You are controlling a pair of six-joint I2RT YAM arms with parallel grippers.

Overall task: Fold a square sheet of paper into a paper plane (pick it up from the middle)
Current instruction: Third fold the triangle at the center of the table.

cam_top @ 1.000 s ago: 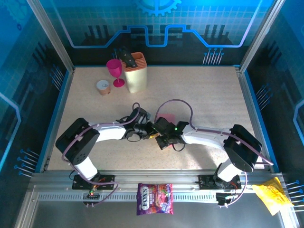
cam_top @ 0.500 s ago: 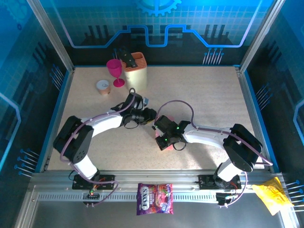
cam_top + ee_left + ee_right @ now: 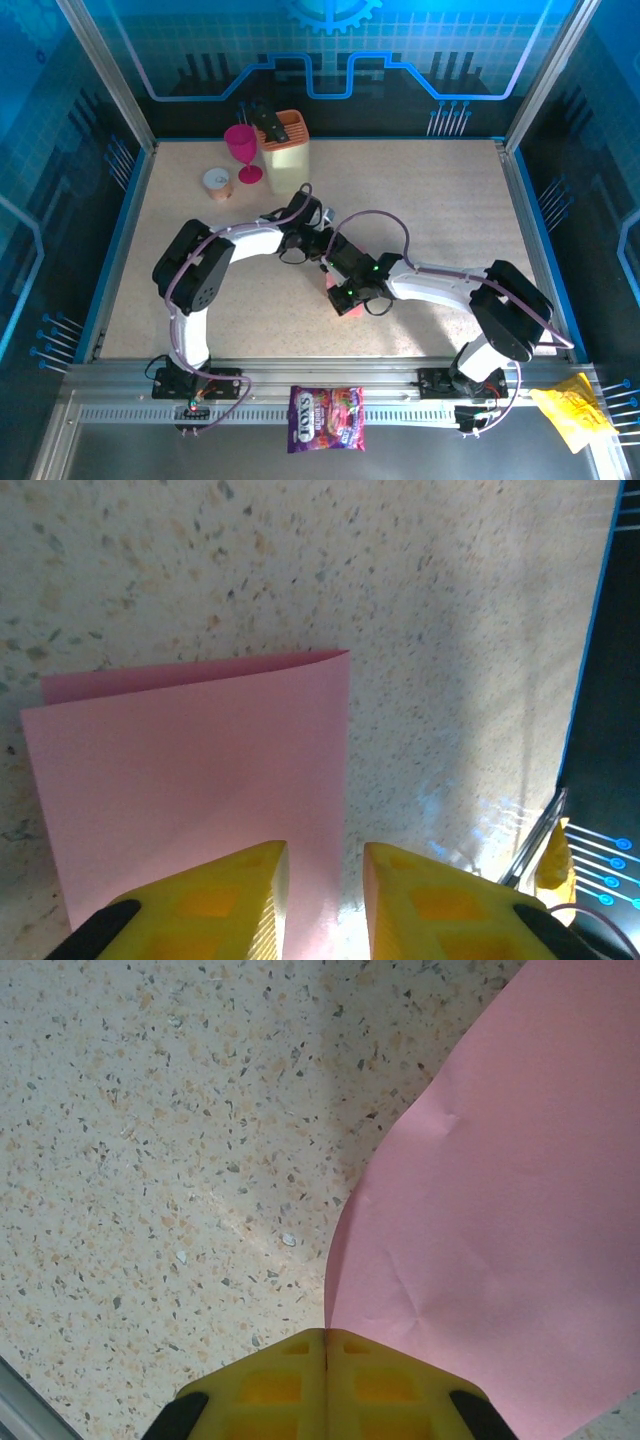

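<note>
From above: both arms meet mid-table (image 3: 450, 200). The left gripper (image 3: 322, 248) sits on the far side and the right gripper (image 3: 340, 288) on the near side, almost touching. A corner of the pink sheet of paper (image 3: 346, 305) peeks out just near of the right gripper, flat on the tabletop. Close together at the far left stand the beige knife block (image 3: 285, 152), the pink goblet (image 3: 240, 145) and a tape roll (image 3: 217, 182). On the near rail, off the table, lie a candy bag (image 3: 325, 418) and a yellow wrapper (image 3: 570, 410).

Left wrist view: the sheet of paper (image 3: 190, 770) lies folded, 2 layers showing, the lower one sticking out along one edge. The left gripper (image 3: 325, 900) hovers at its side edge with the fingers (image 3: 200, 905) narrowly apart, a clear gap between them.

Right wrist view: the right gripper (image 3: 327, 1360) has its jaws pressed tight together. The sheet of paper (image 3: 500, 1210) bows away from the tips, lightly creased, and its edge runs right up to them. Whether paper is pinched there, I cannot tell.
</note>
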